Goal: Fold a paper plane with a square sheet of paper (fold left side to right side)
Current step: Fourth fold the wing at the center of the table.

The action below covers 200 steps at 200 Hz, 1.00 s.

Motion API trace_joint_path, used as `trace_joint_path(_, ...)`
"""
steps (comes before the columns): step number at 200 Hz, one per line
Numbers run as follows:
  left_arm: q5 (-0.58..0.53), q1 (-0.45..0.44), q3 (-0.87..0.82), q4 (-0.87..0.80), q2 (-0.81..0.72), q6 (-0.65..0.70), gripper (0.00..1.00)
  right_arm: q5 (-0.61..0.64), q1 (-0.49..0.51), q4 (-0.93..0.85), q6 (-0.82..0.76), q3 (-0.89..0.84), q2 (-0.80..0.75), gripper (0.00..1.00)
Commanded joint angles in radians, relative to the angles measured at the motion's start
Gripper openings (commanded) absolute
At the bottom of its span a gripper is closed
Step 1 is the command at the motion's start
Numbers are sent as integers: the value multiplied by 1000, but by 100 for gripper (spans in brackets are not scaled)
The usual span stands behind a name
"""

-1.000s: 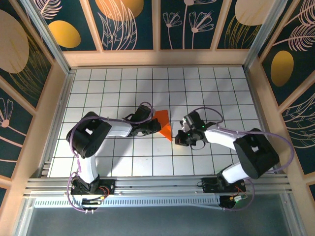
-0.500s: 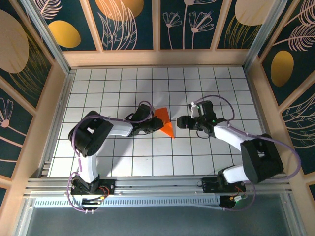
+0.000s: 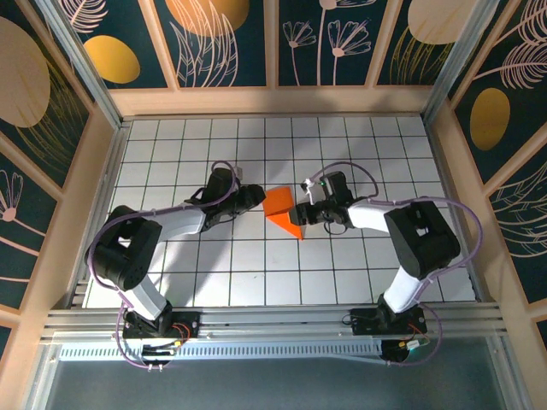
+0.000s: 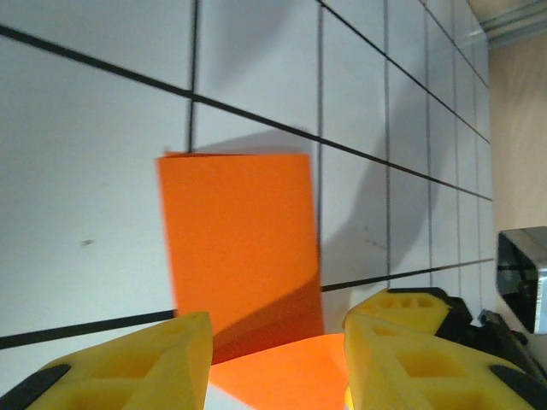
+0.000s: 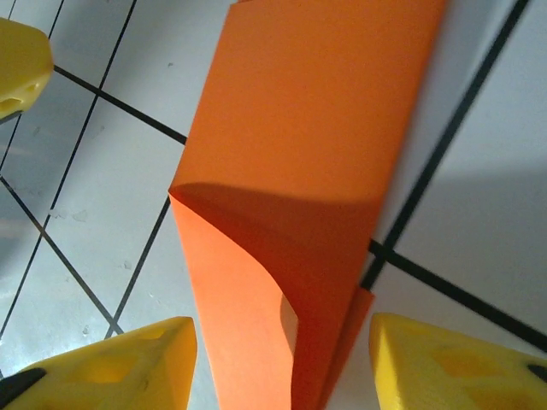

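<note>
The square sheet of paper (image 3: 280, 207), bright orange, lies mid-table folded into a pointed wedge like a paper plane, tip toward the near side. In the left wrist view the paper (image 4: 239, 231) lies flat ahead, with one flap curling up between the fingers. My left gripper (image 3: 254, 200) sits just left of it, open (image 4: 278, 363), gripping nothing. My right gripper (image 3: 301, 211) is at the paper's right edge, also open (image 5: 282, 367). The paper (image 5: 316, 128) has a loose layer lifting between the right gripper's yellow fingertips (image 5: 111, 367), which stand apart from it.
The table is a white grid of tiles (image 3: 359, 154) walled by wooden rails (image 3: 273, 101) at the back and sides. One yellow finger of the left gripper (image 5: 17, 64) shows beyond the paper in the right wrist view.
The left gripper opened, let go of the paper and drew back to the left. The right gripper opened and moved left up to the paper's right edge.
</note>
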Motion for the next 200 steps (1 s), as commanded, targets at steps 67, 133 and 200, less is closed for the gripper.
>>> trace_joint_path(67,119,47,-28,91,34,-4,50,-24,-2,47,-11,12,-69,0)
trace_joint_path(133,175,60,34,177,176,-18,51,-52,-26,111,39,-54,-166,0)
trace_joint_path(200,193,61,81,212,225,-22,50,-58,-28,113,42,-54,-161,0)
